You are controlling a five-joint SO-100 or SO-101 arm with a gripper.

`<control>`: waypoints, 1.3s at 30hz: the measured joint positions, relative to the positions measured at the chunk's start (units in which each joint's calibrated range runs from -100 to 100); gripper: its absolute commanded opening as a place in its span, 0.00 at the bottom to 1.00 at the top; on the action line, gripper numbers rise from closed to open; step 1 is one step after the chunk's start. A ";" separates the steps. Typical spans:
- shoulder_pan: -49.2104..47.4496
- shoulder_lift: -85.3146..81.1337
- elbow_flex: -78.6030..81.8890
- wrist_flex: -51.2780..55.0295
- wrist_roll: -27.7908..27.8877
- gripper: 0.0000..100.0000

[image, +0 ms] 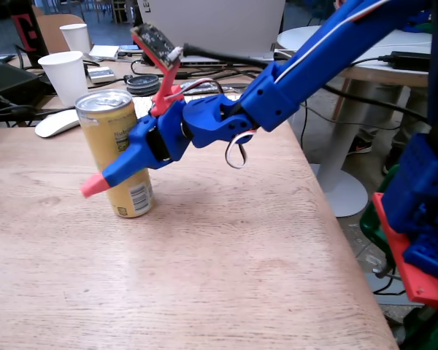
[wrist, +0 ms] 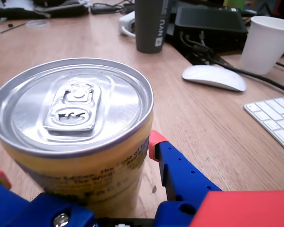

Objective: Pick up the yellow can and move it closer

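The yellow can (image: 119,149) stands on the wooden table (image: 204,277), towards its back left in the fixed view. It is tall, golden-yellow, with a silver top and a barcode near the base. My gripper (image: 106,173) has one blue finger with a red tip crossing the can's front; the other finger is hidden behind the can. The wrist view looks down on the can's silver lid and pull tab (wrist: 73,106). There my gripper (wrist: 76,160) has a red-tipped finger against each side of the can, so it is shut on the can. The can's base rests on the table.
Two white paper cups (image: 64,73) stand behind the can, one of them (wrist: 265,45) also seen from the wrist. A white mouse (wrist: 214,77), a keyboard (wrist: 274,113), a dark tumbler (wrist: 151,26) and cables lie nearby. The table's right edge (image: 336,219) drops off.
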 measured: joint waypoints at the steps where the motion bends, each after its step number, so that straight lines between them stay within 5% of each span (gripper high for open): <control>1: 0.00 0.00 0.00 0.00 0.00 0.45; 20: -0.66 0.00 0.00 0.00 3.22 0.41; 25: -0.75 0.00 0.00 0.00 3.22 0.30; 39: -0.85 0.00 0.00 0.00 2.88 0.30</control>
